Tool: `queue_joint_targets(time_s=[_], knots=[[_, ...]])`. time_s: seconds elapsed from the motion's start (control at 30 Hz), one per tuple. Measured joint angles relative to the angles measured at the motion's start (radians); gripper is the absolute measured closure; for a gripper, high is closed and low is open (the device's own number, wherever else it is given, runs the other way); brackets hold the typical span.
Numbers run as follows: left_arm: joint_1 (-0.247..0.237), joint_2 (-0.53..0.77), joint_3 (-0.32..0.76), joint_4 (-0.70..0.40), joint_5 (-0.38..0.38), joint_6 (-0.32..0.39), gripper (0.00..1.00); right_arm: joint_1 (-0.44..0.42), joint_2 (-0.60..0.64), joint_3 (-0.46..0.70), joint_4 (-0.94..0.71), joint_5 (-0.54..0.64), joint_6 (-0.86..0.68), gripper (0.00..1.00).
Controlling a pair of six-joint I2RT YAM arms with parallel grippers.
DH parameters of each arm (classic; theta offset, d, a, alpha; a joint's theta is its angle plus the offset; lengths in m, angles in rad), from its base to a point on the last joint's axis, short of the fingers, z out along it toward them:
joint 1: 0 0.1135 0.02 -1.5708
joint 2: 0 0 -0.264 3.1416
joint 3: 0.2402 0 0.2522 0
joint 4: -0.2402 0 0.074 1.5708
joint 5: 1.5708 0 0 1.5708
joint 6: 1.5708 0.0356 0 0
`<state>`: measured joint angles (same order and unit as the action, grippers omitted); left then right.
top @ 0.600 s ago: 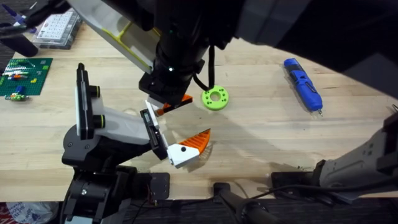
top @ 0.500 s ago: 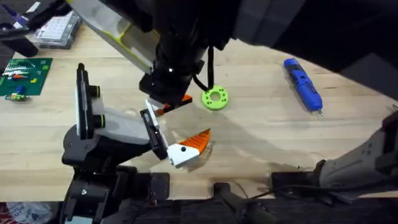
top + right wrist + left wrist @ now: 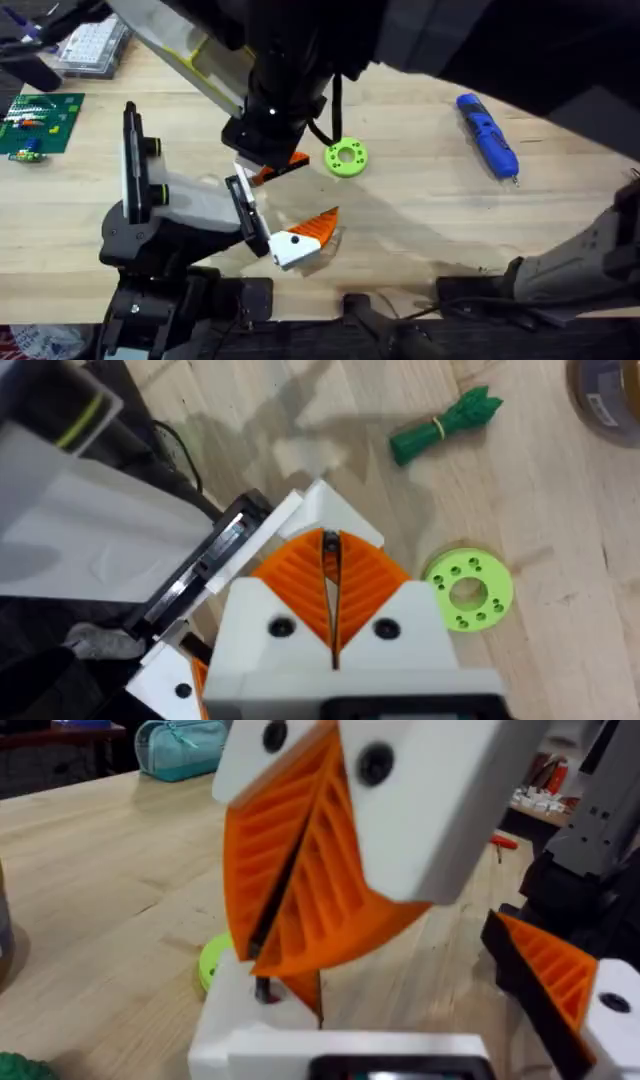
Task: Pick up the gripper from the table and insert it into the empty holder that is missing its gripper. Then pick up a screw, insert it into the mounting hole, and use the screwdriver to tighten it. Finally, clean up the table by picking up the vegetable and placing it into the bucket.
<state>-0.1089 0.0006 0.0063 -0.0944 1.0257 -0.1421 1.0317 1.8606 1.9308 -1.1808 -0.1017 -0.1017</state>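
The right gripper [image 3: 329, 555] hangs over the front end of the holder [image 3: 190, 200], at about 1 o'clock from the holder's white body in the overhead view. Its orange pads are drawn together with only a thin dark seam between them. They appear to be clamped on a small dark screw, over the hole in the gripper's white base block. The close view is crowded, so the exact grip line cannot be confirmed. The orange finger with that base is already in its seat on the holder, and the screw is being put into its mounting hole. The other finger [image 3: 315, 228] on the holder lies at 5 o'clock from the right gripper, near it. The green ring [image 3: 346, 156] lies at 3 o'clock, just beside it. The screwdriver [image 3: 488, 135] rests well apart, at 3 o'clock on the far right of the table, and the vegetable [image 3: 440, 425] lies beyond the ring. Risks noted: a tilted screw could jam against the hole edge and not slide home. Downward force on a misaligned screw could twist it in the pads or push the holder on its stand. Release before full seating would drop the screw beside the finger. A wide lateral correction could knock the ring. A poorly seated base would leave the mounting hole out of line for the screw.
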Motion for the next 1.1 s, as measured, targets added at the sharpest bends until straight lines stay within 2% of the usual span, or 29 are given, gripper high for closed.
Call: queue_joint_targets(time_s=[0.47, 1.1], knots=[[0.000, 0.000, 0.000, 0.000, 0.000, 0.000, 0.013, 0.000, 0.001, 0.095, -0.107, 0.000, 0.000, 0.993], [0.000, 0.000, 0.000, 0.000, 0.000, 0.000, 0.013, 0.000, 0.020, 0.100, -0.103, 0.001, -0.003, 0.993]])
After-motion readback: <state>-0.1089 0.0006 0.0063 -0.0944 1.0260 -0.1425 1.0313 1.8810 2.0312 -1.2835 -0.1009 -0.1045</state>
